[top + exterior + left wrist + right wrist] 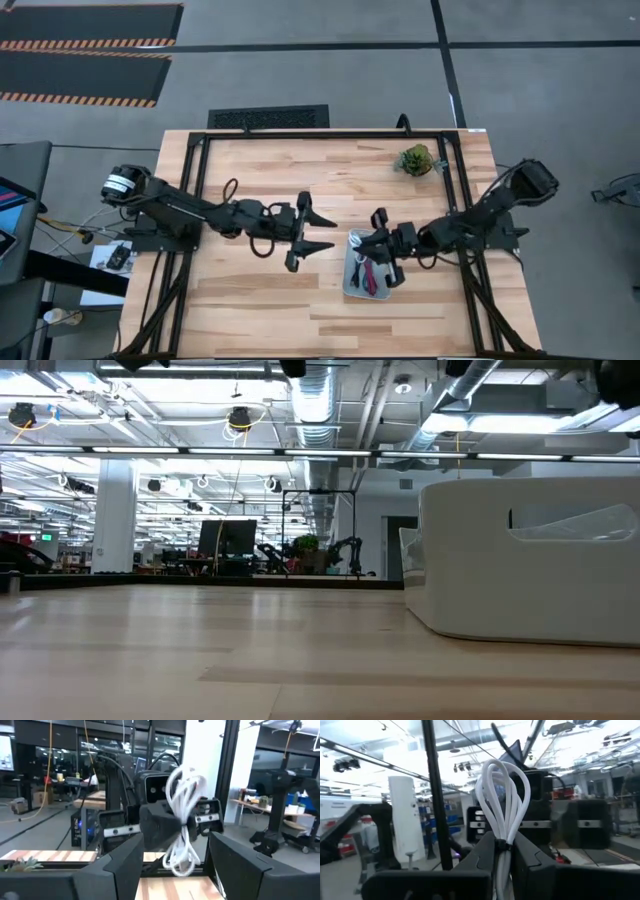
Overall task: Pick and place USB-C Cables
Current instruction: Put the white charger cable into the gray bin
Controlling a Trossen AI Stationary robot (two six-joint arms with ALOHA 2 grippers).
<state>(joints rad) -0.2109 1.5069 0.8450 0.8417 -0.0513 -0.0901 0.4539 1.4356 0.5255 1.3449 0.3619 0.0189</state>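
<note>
White USB-C cable [502, 810], a looped bundle, is clamped upright between the closed fingers of the right gripper [381, 243], raised above the pale tray [349, 283]. Dark red cable [371, 277] and a black cable [358, 268] lie inside that tray. Left gripper [316, 232], fingers spread wide and holding nothing, hovers just left of the tray. Light planked wood forms the tabletop [260, 300]; a small green plant [415, 159] stands near its far edge. Grey floor with a hazard-striped mat [85, 50] surrounds it.
</note>
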